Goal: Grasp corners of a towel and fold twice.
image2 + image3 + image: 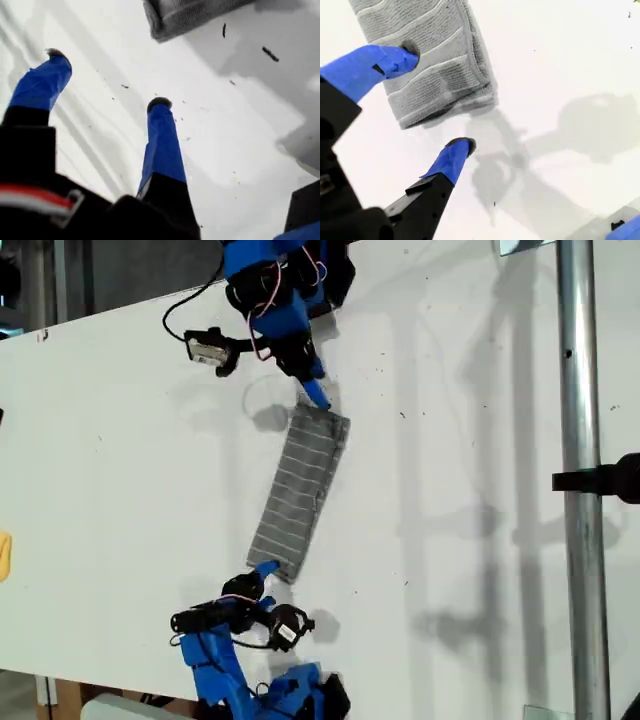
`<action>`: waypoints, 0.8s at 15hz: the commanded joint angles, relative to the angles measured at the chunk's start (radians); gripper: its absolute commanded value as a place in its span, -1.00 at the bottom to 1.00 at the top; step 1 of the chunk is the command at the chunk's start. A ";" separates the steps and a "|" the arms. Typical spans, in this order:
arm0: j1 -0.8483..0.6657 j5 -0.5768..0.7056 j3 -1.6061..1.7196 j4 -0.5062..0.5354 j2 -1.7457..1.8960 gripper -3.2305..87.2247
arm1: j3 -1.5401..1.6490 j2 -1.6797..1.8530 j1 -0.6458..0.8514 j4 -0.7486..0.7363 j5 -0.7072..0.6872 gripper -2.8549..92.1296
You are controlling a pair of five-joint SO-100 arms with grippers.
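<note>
The grey striped towel lies folded into a long narrow strip on the white table, between the two arms. My first gripper is open just short of the strip's far end, at the exterior view's top; the towel lies a little beyond its fingertips, which hold nothing. My second gripper is open at the strip's near end, at the exterior view's bottom. One finger hovers over the towel, the other stands off the cloth beside a rounded corner.
A metal pole with a black clamp runs down the exterior view's right. A yellow object shows at that view's left edge. The table's edge slants across that view's upper left. Small dark specks dot the table.
</note>
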 commanded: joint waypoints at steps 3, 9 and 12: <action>0.293 -0.334 0.388 -0.006 0.758 -0.31 | 0.077 0.170 -0.436 0.144 0.638 -0.07; 0.540 -0.586 0.907 -0.262 1.161 -0.71 | 0.031 0.008 -0.552 0.146 0.907 0.01; 0.534 -0.572 1.083 -0.390 1.246 -0.88 | 0.080 0.008 -0.341 0.089 0.703 -0.02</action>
